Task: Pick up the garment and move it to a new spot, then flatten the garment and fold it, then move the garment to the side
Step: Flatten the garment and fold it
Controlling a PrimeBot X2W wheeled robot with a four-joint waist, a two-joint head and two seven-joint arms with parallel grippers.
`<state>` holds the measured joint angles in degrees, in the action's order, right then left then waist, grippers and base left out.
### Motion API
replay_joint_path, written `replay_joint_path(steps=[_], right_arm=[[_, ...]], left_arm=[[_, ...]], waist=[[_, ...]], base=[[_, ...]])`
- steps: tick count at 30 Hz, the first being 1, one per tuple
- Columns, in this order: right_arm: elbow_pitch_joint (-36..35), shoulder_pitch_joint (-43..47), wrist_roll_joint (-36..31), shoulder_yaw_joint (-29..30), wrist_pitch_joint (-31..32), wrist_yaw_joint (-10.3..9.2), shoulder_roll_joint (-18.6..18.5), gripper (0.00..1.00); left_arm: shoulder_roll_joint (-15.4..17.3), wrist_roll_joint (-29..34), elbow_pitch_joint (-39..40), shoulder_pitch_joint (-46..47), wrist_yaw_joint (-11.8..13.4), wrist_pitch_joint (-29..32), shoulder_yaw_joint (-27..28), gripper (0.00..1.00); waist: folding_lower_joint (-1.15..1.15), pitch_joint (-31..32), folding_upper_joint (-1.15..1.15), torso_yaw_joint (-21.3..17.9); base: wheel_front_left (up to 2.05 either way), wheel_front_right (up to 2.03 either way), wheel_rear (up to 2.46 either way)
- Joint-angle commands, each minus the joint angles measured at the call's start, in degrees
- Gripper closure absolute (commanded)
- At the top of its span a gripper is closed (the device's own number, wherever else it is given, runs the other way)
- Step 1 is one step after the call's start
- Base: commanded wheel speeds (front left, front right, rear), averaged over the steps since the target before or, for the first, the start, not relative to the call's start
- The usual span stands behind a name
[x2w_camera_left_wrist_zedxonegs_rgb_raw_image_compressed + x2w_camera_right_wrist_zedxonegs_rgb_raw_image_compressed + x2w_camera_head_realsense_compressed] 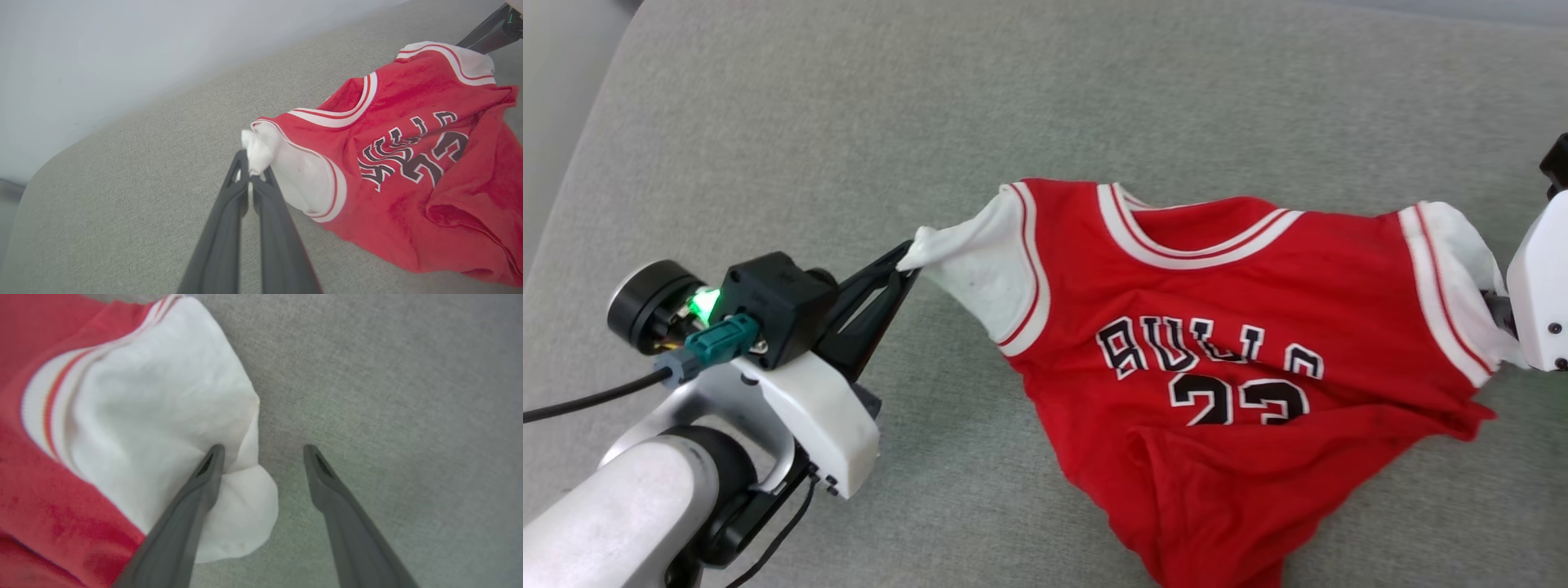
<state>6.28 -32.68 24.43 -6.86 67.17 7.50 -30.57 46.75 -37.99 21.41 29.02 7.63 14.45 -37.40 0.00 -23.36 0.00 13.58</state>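
head: high, down on whole shirt [1233, 343]
left wrist: low, same shirt past fingertips [239, 179]
right wrist: closest, sleeve [155, 408] at fingertips

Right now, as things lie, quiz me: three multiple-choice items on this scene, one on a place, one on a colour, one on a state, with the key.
1. Where do the left jaws grip the garment?
A. red hem
B. neckline
C. tip of a white sleeve

2. What colour are the chest letters?
A. yellow
B. black, outlined white
C. blue

3. How do the right jaws stand?
A. open
B. shut on the hem
C. shut on the neckline

Key:
1 C: the left wrist view shows that tip bunched between shut jaws.
2 B: they are plain to read in the head view.
3 A: the right wrist view shows them apart, one finger over the other white sleeve, the second over the grey cushion.
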Motion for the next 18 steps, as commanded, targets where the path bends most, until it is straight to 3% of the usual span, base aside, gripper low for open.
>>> replay_joint_path(steps=[1,8,9,10,18], right_arm=[[1.27,-0.85,-0.13,-0.37,-0.24,-0.02,-0.05,0.00],[5.85,3.48,1.41,-5.43,-0.36,-0.01,-0.25,0.00],[6.26,4.30,1.65,-6.13,-0.39,-0.01,-0.53,0.27],[6.56,4.97,1.88,-6.77,-0.57,-0.01,-0.77,1.00],[6.73,2.29,3.47,-4.66,-8.07,-0.04,-2.21,1.00]], left_arm=[[-0.64,0.33,0.08,1.05,-0.24,-0.53,-0.07,1.00],[-2.30,0.56,-1.04,2.51,-1.04,-1.49,-0.69,1.00],[-2.44,0.65,-1.24,2.73,-1.14,-1.58,-0.74,1.00],[-2.60,0.67,-1.47,2.86,-1.19,-1.61,-0.77,1.00],[-2.20,0.59,-4.17,2.03,-0.45,-2.26,-0.34,1.00]], waist=[[0.00,-1.77,0.00,1.77],[0.00,-3.32,0.00,3.22],[0.00,-3.38,0.00,3.27],[0.00,-3.37,0.00,3.30],[0.00,-0.49,0.00,1.64]], base=[[0.00,0.00,0.00],[0.00,0.00,0.00],[0.00,0.00,0.00],[0.00,0.00,0.00],[0.00,0.00,0.00]])
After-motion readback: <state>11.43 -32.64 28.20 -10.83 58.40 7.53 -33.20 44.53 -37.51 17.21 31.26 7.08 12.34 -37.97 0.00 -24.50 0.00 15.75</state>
